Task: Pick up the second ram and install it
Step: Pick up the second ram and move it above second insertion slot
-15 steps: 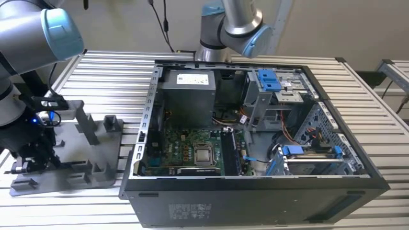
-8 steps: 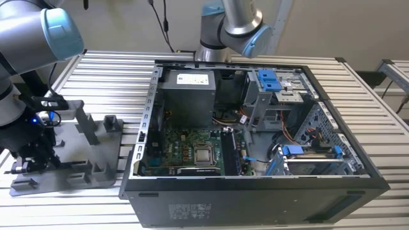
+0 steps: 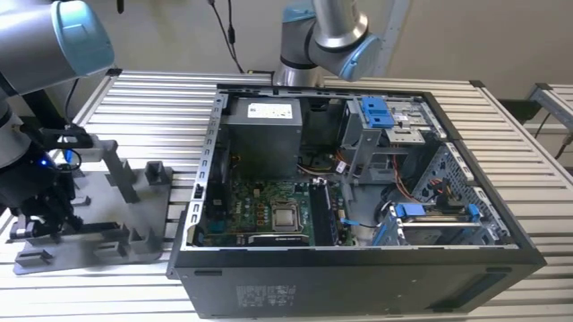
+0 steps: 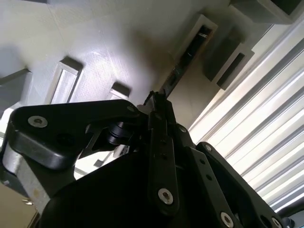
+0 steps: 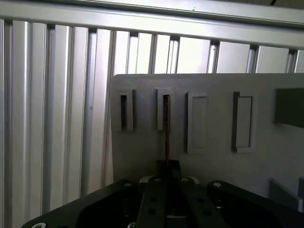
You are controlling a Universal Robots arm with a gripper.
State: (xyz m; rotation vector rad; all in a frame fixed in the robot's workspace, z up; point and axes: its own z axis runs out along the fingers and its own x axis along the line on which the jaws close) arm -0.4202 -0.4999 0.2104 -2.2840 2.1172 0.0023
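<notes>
Tool (image 5: 167, 167) looks clamped on second ram (image 5: 166, 135), far end in holder tray (image 5: 213, 85) slot — keep your pull straight, w/o twist, else binds.

Plain pale wall (image 3: 161, 33) at back, blk cables (image 3: 231, 40) hanging down it. Ribbed alu slat table (image 3: 152, 100) w/ bright glare. Second slatted bench (image 3: 557, 100) at exterior view's right.
</notes>
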